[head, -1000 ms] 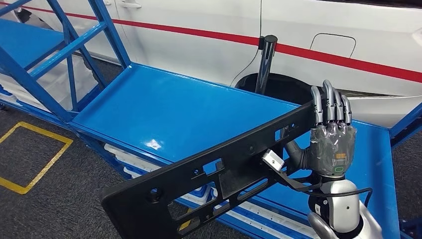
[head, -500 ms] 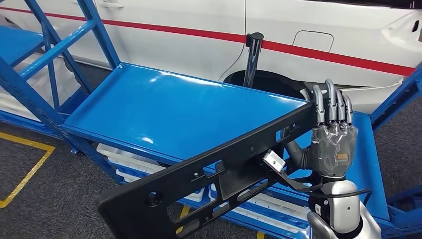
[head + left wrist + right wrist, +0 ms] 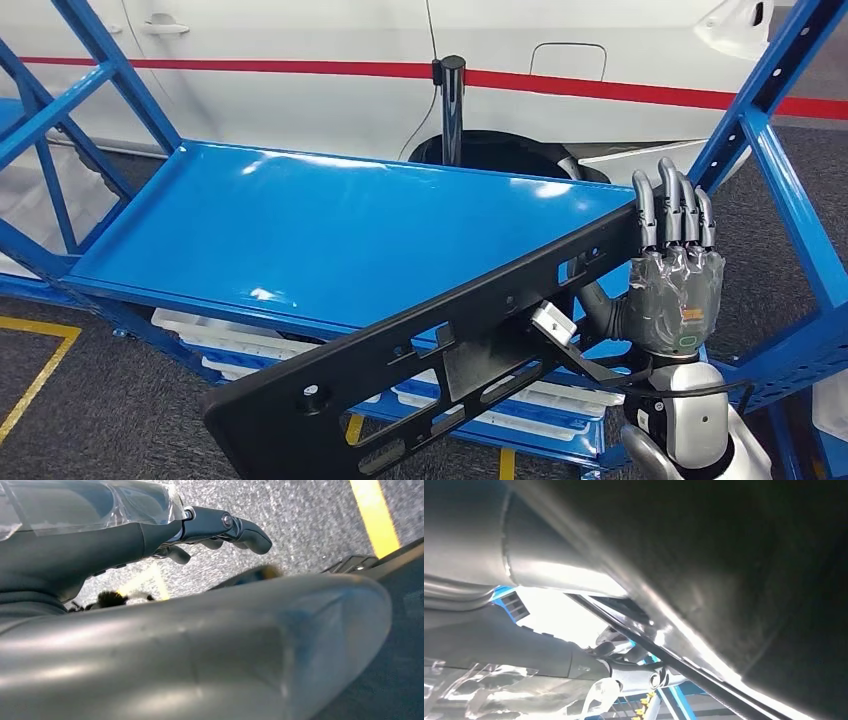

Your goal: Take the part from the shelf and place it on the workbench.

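Note:
A long black plastic part (image 3: 430,350) with slots and holes stretches from lower left to my right hand (image 3: 672,270) in the head view. That hand grips the part's right end, with fingers pointing up in front of its edge. The part hangs tilted in front of the blue rack's flat level (image 3: 300,230), its right end over the level's far right corner. In the right wrist view the part (image 3: 724,555) is a dark blurred mass close to my right hand (image 3: 524,660). My left hand (image 3: 150,530) hangs above grey floor, fingers loosely extended, holding nothing.
A white car (image 3: 300,60) stands behind the rack and a red barrier belt. A black post (image 3: 452,105) rises at the rack's far edge. Blue slanted uprights (image 3: 770,150) frame the right side. White trays (image 3: 250,345) lie on the lower level. Yellow floor lines (image 3: 40,375) mark the carpet.
The whole picture has shifted, so the camera has turned; the rack now sits more squarely ahead. My right hand and the part keep the same place in the view.

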